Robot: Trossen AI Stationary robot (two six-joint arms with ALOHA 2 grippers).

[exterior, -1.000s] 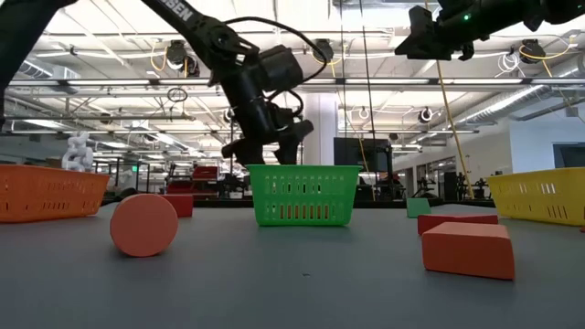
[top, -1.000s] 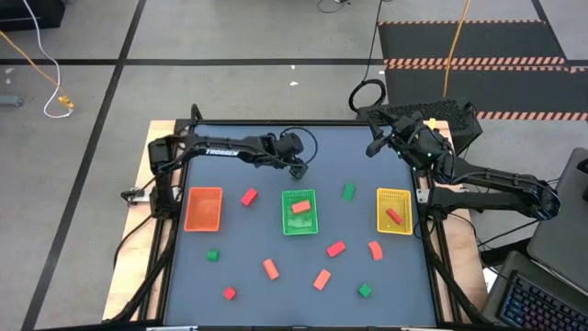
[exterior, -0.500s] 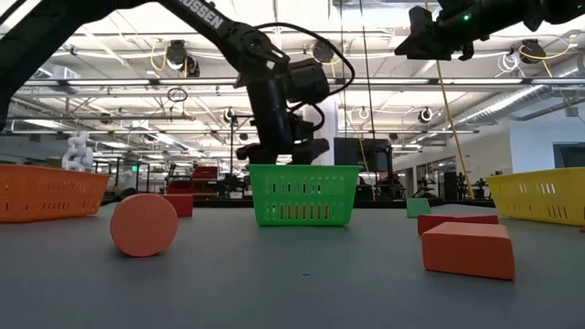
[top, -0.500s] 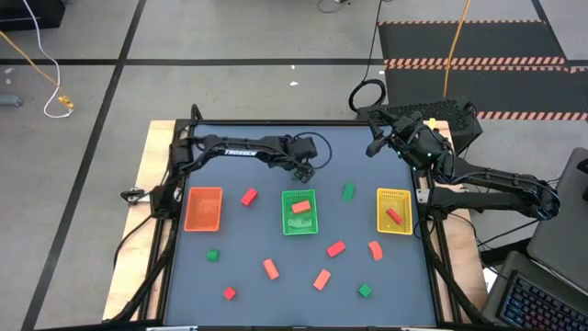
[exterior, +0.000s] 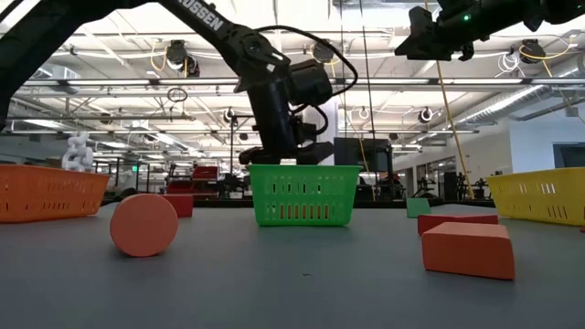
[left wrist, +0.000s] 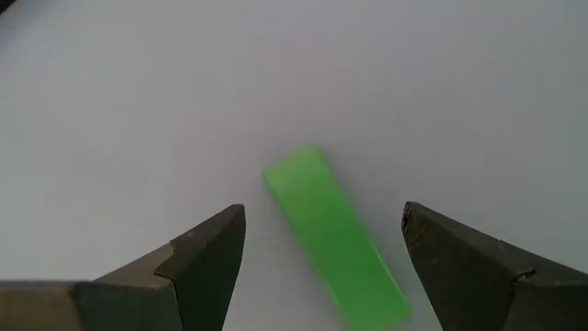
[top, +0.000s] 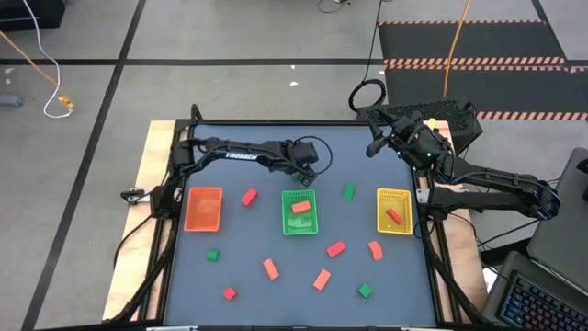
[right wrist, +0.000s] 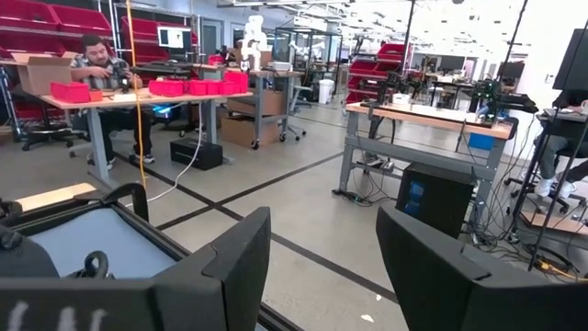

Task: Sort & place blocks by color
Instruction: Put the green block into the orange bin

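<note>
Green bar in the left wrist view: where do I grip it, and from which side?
Grip the green bar mid-length across its narrow width, coming from above. It lies flat and diagonal between the left tool's open fingers, so probably twist the wrist first.

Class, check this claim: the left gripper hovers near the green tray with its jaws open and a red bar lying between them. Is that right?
One detail is wrong: the bar between the open jaws of the left gripper is green, not red, as the left wrist view shows. The rest holds: the high view places that gripper beside the green tray.
</note>
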